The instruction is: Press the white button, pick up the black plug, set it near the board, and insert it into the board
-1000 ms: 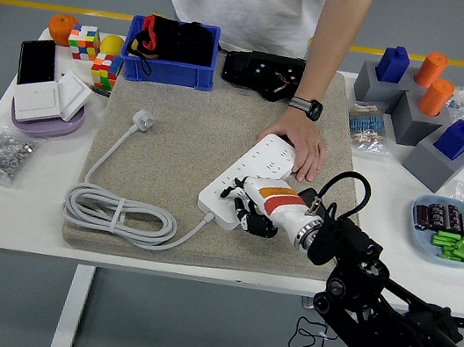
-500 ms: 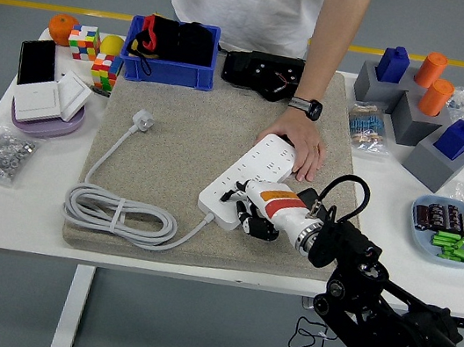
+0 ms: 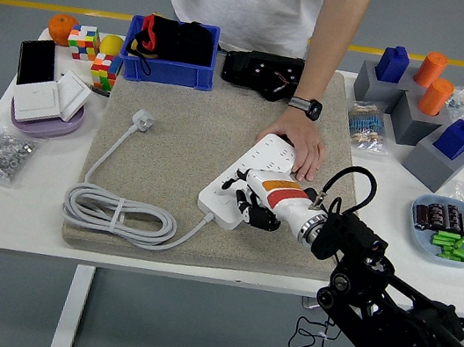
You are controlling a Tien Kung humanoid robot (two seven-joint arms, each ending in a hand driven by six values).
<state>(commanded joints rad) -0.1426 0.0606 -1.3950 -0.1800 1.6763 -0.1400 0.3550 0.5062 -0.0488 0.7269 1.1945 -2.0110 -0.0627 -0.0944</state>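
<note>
I have the right robot hand (image 3: pixel 249 203) low over the near end of the board (image 3: pixel 248 182), fingers curled, holding nothing. I judge this is the button press; the white button itself I cannot make out under the fingers. A person's hand (image 3: pixel 299 145) steadies the board's far end. The black plug is nowhere I can pick out for certain. Next I need a firm downward push, then a clean lift.

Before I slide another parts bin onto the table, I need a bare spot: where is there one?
The mat is bare between the white plug and the power strip. The right end is packed around the blue tray and grey blocks; the right hand crowds the strip.
</note>
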